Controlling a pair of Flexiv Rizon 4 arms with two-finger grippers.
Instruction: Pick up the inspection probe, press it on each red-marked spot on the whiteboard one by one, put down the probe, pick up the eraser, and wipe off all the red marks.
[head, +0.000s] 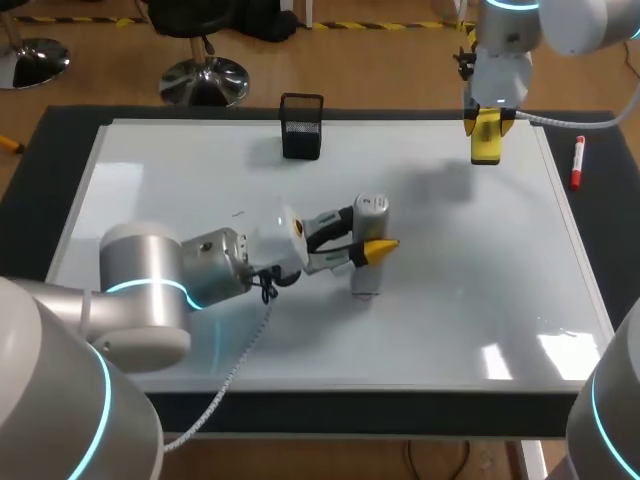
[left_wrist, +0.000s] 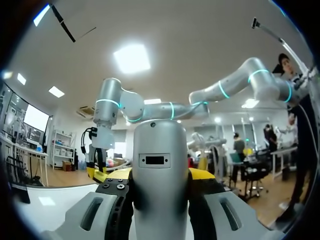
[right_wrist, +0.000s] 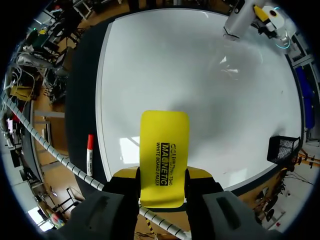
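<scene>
The silver cylindrical probe (head: 372, 207) stands upright on the whiteboard (head: 200, 200) near its middle. My left gripper (head: 368, 234) is shut on it from both sides. In the left wrist view the probe (left_wrist: 160, 150) fills the gap between the yellow tips of the left gripper (left_wrist: 160, 184). At the board's far right corner my right gripper (head: 486, 122) hangs above the surface, shut on the yellow eraser (head: 486, 147). The right wrist view shows the eraser (right_wrist: 164, 145) clamped in the right gripper (right_wrist: 162, 181), over the whiteboard (right_wrist: 200, 80). I see no red marks on the board.
A black mesh pen cup (head: 302, 125) stands at the board's far edge, also seen as the pen cup (right_wrist: 282, 148). A red marker (head: 577, 162) lies on the dark table right of the board, under my right arm as the marker (right_wrist: 90, 155). Cables trail off the left arm.
</scene>
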